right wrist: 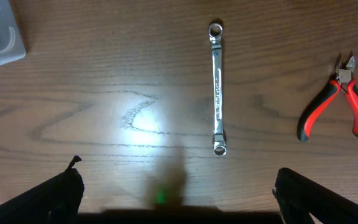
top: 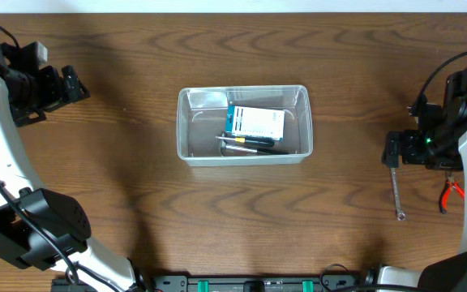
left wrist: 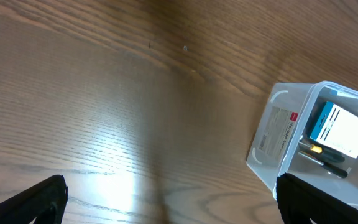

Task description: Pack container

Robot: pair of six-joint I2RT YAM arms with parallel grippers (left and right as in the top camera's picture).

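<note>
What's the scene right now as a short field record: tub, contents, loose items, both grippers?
tub: clear plastic, middle of table, open top
inside tub: blue-and-white box, slim dark tools beside it
outside tub: wrench and red-handled pliers, lying apart on table, right of tub
left gripper: open, empty, over bare wood left of tub
right gripper: open, empty, above table near wrench
packing: seemingly unfinished, two tools not yet in

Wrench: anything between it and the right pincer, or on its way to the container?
Nothing visible. The wrench lies on the table before the open right pincer, pliers off to one side; only bare wood runs to the container.
</note>
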